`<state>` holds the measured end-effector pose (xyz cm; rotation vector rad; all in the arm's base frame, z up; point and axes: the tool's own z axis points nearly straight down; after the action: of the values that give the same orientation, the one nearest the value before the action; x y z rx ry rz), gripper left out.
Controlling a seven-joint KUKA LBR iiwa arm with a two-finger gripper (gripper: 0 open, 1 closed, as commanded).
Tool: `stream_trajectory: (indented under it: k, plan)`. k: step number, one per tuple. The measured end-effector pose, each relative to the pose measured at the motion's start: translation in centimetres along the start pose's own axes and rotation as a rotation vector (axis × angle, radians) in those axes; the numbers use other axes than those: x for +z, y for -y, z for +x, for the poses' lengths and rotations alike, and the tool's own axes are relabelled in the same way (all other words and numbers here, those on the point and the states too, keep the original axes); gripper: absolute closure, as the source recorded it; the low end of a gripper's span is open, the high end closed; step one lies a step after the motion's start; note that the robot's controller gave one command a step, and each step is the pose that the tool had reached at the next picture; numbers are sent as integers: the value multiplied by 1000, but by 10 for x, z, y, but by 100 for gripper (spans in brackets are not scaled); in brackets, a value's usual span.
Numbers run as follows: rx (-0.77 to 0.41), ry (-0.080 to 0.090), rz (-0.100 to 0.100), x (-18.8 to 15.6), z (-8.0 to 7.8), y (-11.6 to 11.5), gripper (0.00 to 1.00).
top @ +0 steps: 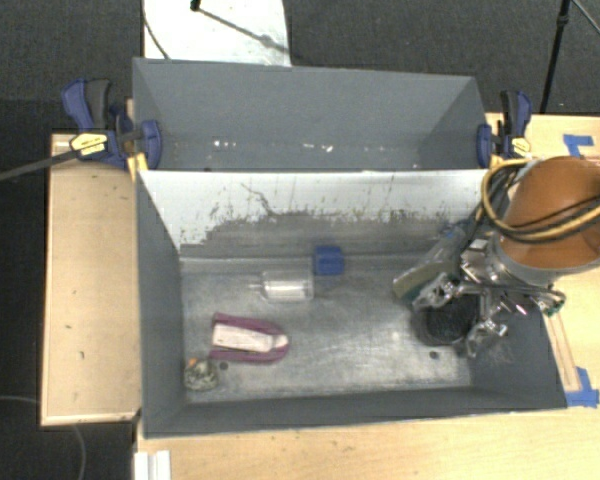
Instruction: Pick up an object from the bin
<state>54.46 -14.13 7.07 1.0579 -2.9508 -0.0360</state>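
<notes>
Well to the left of the fingers [477, 336], in the near corner of the bin [310, 203]: a small crumpled scrap [200, 373]. Just right of that, far from the fingers too, a flat purple-and-white packet [248, 340]. Farther back and a little nearer, a small clear bottle [285, 288] on its side, then a blue block [328, 260] by the back wall. Just up and left of the fingers, a greyish flap [418, 278], loose thing or part of the arm not to be told. Right at the fingers, on the bin's right side: a dark round lump [442, 325], the likeliest pick. Judged light, perhaps soft, with no handle; best taken across its middle. Cannot tell whether spread or closed, nor whether anything gripped. Sloping right wall close beside, probably the chief hindrance.
</notes>
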Motion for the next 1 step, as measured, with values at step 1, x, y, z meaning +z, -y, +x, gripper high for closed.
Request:
stream_trajectory:
  k: [1]
  plan:
    - [0, 1, 5, -1, 0, 2, 100]
